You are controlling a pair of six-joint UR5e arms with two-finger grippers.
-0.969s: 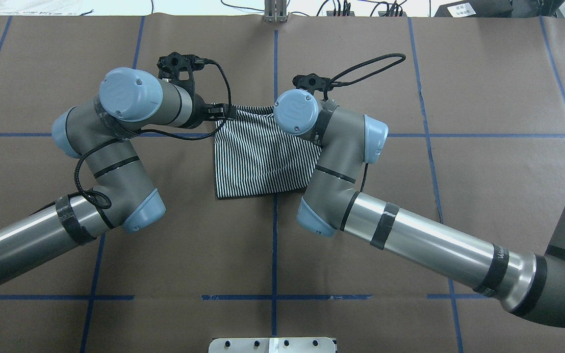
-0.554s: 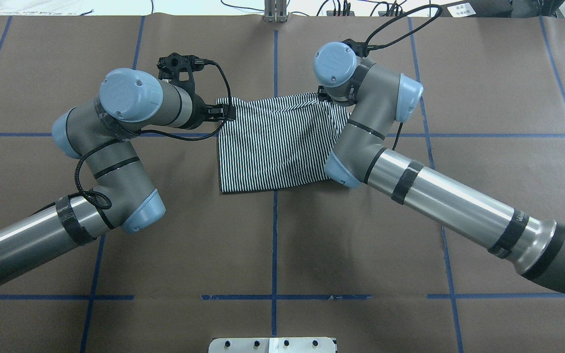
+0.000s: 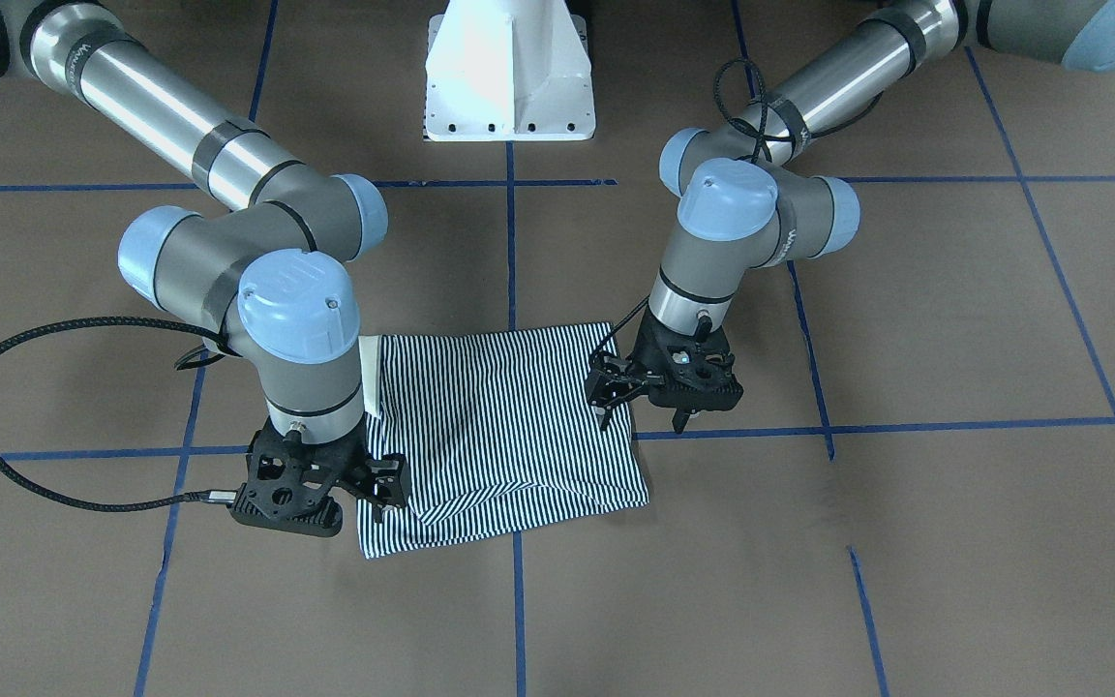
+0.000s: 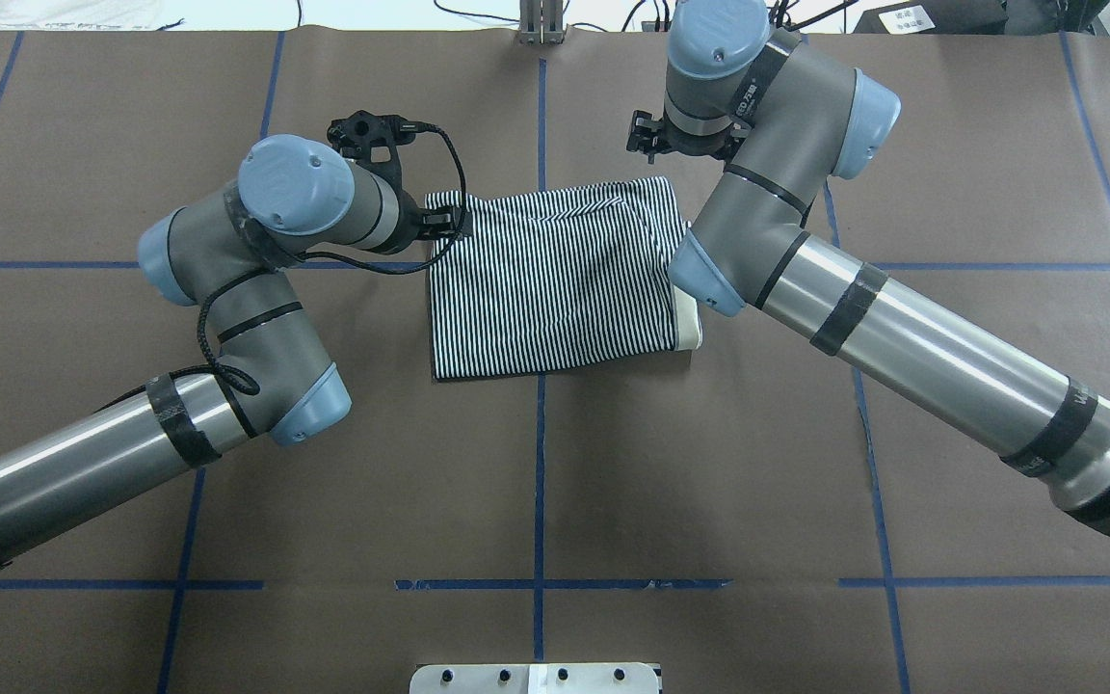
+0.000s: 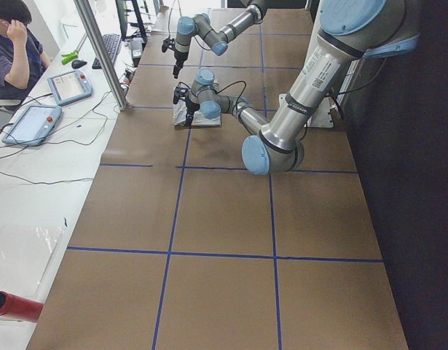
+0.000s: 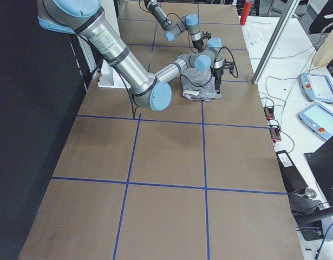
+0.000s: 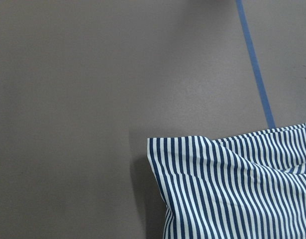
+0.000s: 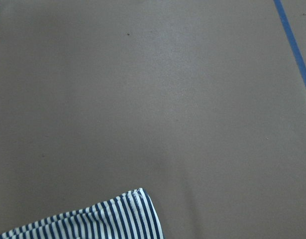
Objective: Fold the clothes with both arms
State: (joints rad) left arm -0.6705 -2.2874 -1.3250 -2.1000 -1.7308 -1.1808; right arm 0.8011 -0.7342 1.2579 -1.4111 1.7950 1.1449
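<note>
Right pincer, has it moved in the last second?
Yes. The right pincer went rightward, away from the centre tape line, and farther from the robot.

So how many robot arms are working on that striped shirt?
2. In the overhead view, the left arm reaches in to the striped polo shirt's left edge, and the right arm comes in over its right side. No others show.

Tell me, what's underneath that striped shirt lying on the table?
The folded striped shirt lies flat on the brown table; blue tape lines run in beneath it. A cream edge peeks out at one side. Anything else under the cloth is hidden.
</note>
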